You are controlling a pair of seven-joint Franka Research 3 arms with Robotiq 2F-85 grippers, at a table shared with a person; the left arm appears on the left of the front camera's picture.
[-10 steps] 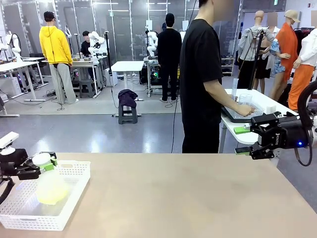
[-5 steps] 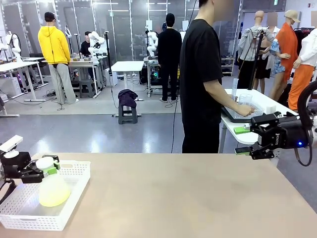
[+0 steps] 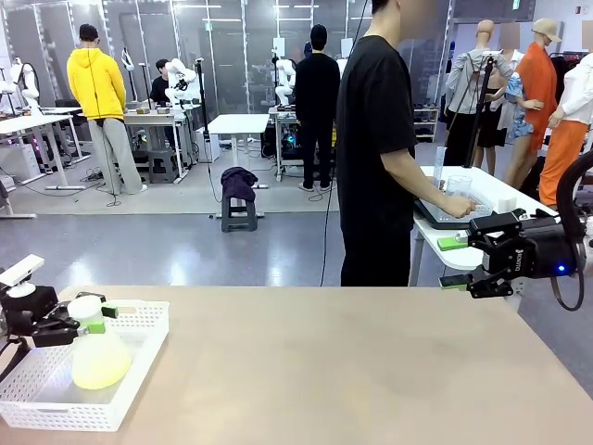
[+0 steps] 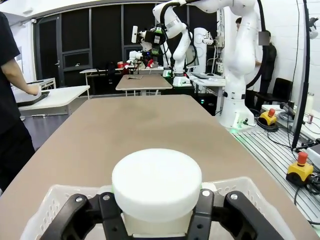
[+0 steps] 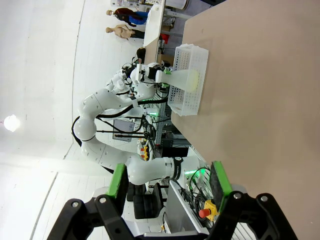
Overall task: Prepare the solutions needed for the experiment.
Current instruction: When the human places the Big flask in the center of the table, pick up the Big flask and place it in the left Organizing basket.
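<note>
The conical clear flask of pale yellow liquid (image 3: 98,357) stands in the white perforated plastic basket (image 3: 139,352) at near left, the left gripper (image 3: 93,318) parted around its white-capped neck, while the right gripper (image 3: 454,262) hangs open, empty, far right.

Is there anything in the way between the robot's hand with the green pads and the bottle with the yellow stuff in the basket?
Nothing visible is in the way. The left gripper sits right at the neck of the flask, just under its white cap, one finger on each side. The flask stands in the white basket, holding the pale yellow solution.
</note>
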